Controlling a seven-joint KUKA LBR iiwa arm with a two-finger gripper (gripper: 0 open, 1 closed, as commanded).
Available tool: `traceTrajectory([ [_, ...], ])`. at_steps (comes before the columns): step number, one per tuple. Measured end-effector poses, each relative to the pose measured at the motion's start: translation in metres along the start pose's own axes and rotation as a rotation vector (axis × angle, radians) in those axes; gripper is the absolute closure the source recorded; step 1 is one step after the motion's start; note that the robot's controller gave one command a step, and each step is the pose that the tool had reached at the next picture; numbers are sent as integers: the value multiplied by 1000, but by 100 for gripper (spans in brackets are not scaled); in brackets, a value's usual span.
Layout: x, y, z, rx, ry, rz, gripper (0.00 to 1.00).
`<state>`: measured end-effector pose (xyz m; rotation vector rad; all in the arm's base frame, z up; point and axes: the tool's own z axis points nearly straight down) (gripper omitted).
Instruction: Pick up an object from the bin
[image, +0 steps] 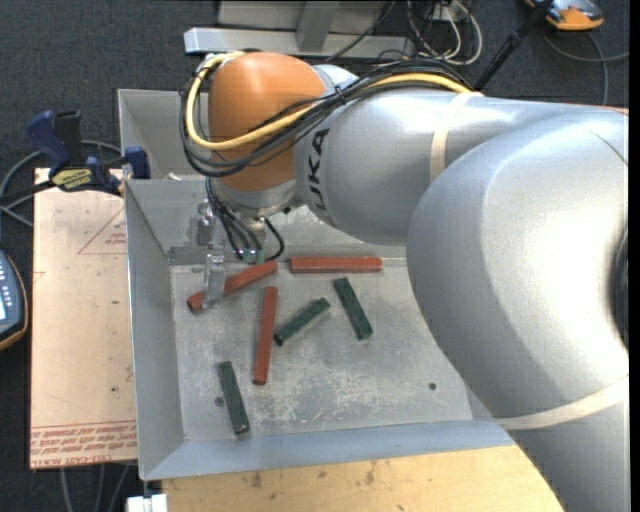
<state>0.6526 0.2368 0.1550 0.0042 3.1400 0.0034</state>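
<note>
"Camera view, then: where is the pincer (211, 285)?"
"Down near the floor of the grey bin (150, 330), under the arm's orange cover (262, 110). It stands at the left end of the slanted red-brown stick (248, 279), which rises toward the pincer's right, and it looks to touch that end. Whether it is wide, narrow or gripping I cannot tell, as it overlaps the stick."
"How many sticks in all?"
"Six: three red-brown, three dark green."
"The other red-brown ones?"
"The second red-brown stick (265, 335) lies just below and right of the pincer, running top to bottom, with its top end near the slanted one. The level red-brown stick (336, 264) lies farther to the pincer's right, just past the slanted one's raised end."
"And the green?"
"Two lie right of the pincer and lower. The nearer green stick (302, 320) is slanted, and the farther green stick (352, 308) sits just beyond it, tilted the other way. The lone green stick (233, 397) lies well below the pincer, close to the bin's near wall."
</note>
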Motion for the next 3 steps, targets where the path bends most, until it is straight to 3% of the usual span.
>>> traceTrajectory([
  [1, 4, -50, 88, 3, 9, 197, 0],
  [2, 1, -49, 84, 0, -1, 195, 100],
  [3, 6, -68, -52, 0, -8, -97, 100],
])
